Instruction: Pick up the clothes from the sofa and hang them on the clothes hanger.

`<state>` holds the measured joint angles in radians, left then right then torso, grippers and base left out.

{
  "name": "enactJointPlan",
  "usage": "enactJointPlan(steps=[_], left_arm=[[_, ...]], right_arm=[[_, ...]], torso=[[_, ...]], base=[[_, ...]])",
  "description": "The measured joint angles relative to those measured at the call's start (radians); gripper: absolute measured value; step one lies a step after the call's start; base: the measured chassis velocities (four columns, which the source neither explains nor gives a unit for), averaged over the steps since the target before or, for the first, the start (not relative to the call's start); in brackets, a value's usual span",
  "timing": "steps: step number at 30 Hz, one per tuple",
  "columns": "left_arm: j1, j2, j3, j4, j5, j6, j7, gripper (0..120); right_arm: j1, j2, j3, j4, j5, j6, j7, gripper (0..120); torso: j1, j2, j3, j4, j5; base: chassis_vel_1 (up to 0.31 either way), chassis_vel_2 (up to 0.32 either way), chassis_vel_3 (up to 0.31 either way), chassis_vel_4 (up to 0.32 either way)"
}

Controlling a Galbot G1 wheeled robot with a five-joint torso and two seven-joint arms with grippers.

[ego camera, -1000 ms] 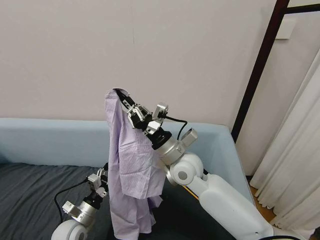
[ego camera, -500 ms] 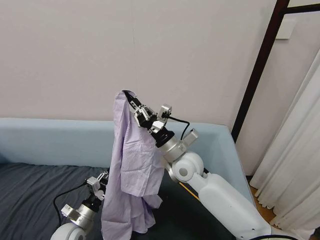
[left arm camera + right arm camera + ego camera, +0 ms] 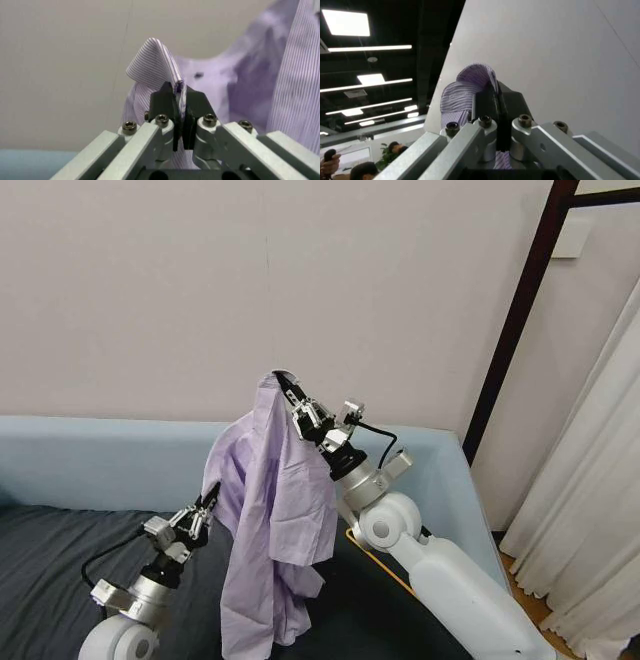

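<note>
The robot holds a pale purple striped shirt (image 3: 275, 520) up in the air above the sofa (image 3: 100, 460), clear of the dark seat cushion except perhaps for the lowest hem, which runs out of the head view. The right gripper (image 3: 297, 402) is raised highest and carries the garment by a fold at its top, probably the collar or shoulder, so that the rest of the cloth hangs down freely. In the right wrist view its fingers (image 3: 512, 105) are pressed together on a small loop of striped fabric that bulges just past the tips.

The left gripper (image 3: 207, 505) sits lower and out to the robot's left, pinching the shirt's side edge. In the left wrist view its fingers (image 3: 162, 99) are likewise clamped on a folded corner of the cloth, with a small dark button visible on the fabric beyond. Holding two separate points seems meant to spread the shirt and stop it bunching, which should make it easier to put on the clothes hanger.

A dark upright post (image 3: 515, 320) stands to the robot's right, beside a white curtain (image 3: 590, 510); the clothes hanger is likely the yellow one lying on the sofa, and the shirt is not on it, so the hanging step is not yet done.

No brand, label or readable writing shows on the shirt, the grippers or the wall
</note>
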<state>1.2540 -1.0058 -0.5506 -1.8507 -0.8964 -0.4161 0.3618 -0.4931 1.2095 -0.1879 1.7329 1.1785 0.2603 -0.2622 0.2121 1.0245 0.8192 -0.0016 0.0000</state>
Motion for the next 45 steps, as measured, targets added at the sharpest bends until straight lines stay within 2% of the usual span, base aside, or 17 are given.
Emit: enactJointPlan(steps=[11, 21, 32, 34, 40, 43, 45], left_arm=[[-0.02, 0.08, -0.185, -0.16, -0.148, 0.058, -0.075, 0], [-0.034, 0.152, -0.283, -0.256, -0.215, 0.113, -0.177, 0], [-0.056, 0.227, -0.369, -0.288, -0.273, 0.161, -0.24, 0], [-0.07, 0.274, -0.395, -0.293, -0.282, 0.18, -0.27, 0], [-0.094, 0.34, -0.408, -0.289, -0.278, 0.207, -0.307, 0], [-0.059, 0.34, -0.387, -0.289, -0.239, 0.209, -0.311, 0], [-0.004, 0.315, -0.342, -0.3, -0.165, 0.208, -0.309, 0]], right_arm=[[-0.05, -0.033, 0.072, -0.032, -0.003, 0.024, -0.075, 0], [-0.037, -0.034, 0.112, -0.022, 0.012, 0.029, -0.089, 0], [-0.008, -0.045, 0.15, 0.002, 0.037, 0.027, -0.117, 0], [0.045, -0.057, 0.163, 0.02, 0.062, 0.021, -0.116, 0], [0.146, -0.078, 0.174, 0.046, 0.089, 0.011, -0.109, 0], [0.145, -0.086, 0.164, 0.053, 0.087, 0.011, -0.107, 0], [0.101, -0.091, 0.14, 0.046, 0.046, 0.014, -0.115, 0]], torso=[[0.0, 0.0, 0.0, 0.0, -0.0001], [0.0, 0.0, 0.0, 0.0, -0.0001], [0.0, 0.0, 0.0, 0.0, -0.0001], [0.0, 0.0, 0.0, 0.0001, -0.0001], [0.0, 0.0, 0.0, 0.0, -0.0001], [0.0, 0.0, 0.0, 0.0, 0.0], [0.0, 0.0, 0.0, 0.0001, -0.0005]], base=[[0.0, 0.0, 0.0, 0.0], [0.0, 0.0, 0.0, 0.0], [0.0, 0.0, 0.0, 0.0], [0.0, 0.0, 0.0, 0.0], [0.0, 0.0, 0.0, 0.0], [0.0, 0.0, 0.0, 0.0], [0.0, 0.0, 0.0, 0.0]])
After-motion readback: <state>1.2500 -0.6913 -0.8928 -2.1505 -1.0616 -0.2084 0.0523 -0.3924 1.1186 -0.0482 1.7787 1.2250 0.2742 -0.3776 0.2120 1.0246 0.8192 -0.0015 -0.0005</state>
